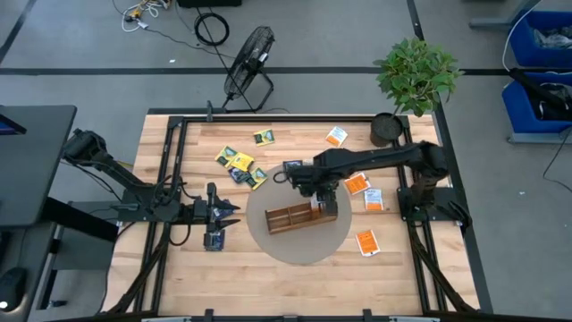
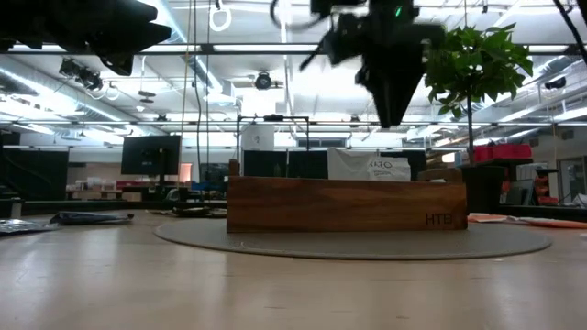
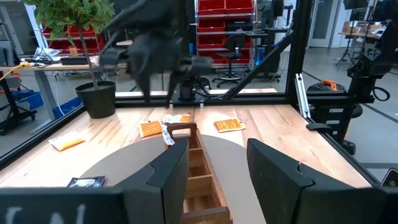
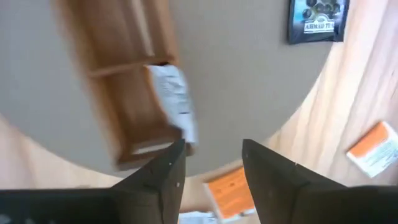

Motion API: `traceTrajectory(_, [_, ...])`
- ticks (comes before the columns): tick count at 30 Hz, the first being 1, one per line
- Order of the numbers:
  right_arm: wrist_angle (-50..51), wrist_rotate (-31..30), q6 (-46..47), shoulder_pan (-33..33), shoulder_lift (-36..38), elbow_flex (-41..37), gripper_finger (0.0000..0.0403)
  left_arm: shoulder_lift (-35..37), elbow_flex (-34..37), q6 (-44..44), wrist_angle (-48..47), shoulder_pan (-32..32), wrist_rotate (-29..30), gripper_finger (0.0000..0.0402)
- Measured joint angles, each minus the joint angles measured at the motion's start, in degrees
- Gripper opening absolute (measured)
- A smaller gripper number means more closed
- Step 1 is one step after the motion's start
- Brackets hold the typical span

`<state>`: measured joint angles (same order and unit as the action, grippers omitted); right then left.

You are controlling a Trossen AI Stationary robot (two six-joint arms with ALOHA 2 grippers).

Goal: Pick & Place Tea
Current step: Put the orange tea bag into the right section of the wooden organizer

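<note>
One sachet (image 4: pixel 173 102) lodged in tray (image 1: pixel 288 220) end compartment; right gripper (image 4: pixel 210 163) above, jaws apart, empty. Many sachets left on tabletop.

Left hand (image 3: pixel 216 171) open, facing wooden tray (image 3: pixel 198 167); 1 sachet (image 3: pixel 167 132) at far end.

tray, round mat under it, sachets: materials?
Wooden tray: looks like solid wood with a smooth brown finish; visible grain, "HTE" mark on its side. Round mat: matte grey, thin and flat, maybe felt or rubber; can't tell. Orange-and-white sachets: probably printed paper, flat with no gloss. Dark sachet: glossier, possibly foil.
</note>
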<state>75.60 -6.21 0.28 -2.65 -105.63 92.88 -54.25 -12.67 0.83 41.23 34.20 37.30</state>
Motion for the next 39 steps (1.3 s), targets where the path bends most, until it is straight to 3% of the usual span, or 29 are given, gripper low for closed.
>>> traceTrajectory(10, [-0.55, -10.29, 17.00, -13.97, 5.56, -5.24, 0.0159, 0.00, 0.00, -0.09, -0.09, 0.00, 0.00, 0.0169])
traceTrajectory(21, [-6.50, -6.37, 42.50, -26.97, 6.49, -18.03, 0.0159, 0.00, 0.00, -1.59, 0.08, 0.00, 0.00, 0.0169])
traceTrajectory(27, [-15.85, -2.68, 51.10, -31.99, 6.47, -23.89, 0.0159, 0.00, -0.02, -1.65, -0.03, 0.00, 0.00, 0.0169])
traceTrajectory(33, [-18.01, -0.78, 60.19, -38.34, 6.41, -30.79, 0.0159, -0.01, -0.02, -1.50, 0.04, 0.00, -0.02, 0.0169])
traceTrajectory(39, [-22.00, -1.36, 62.89, -43.51, 6.41, -32.37, 0.0159, 0.00, -0.02, -1.19, 0.07, 0.00, -0.02, 0.0169])
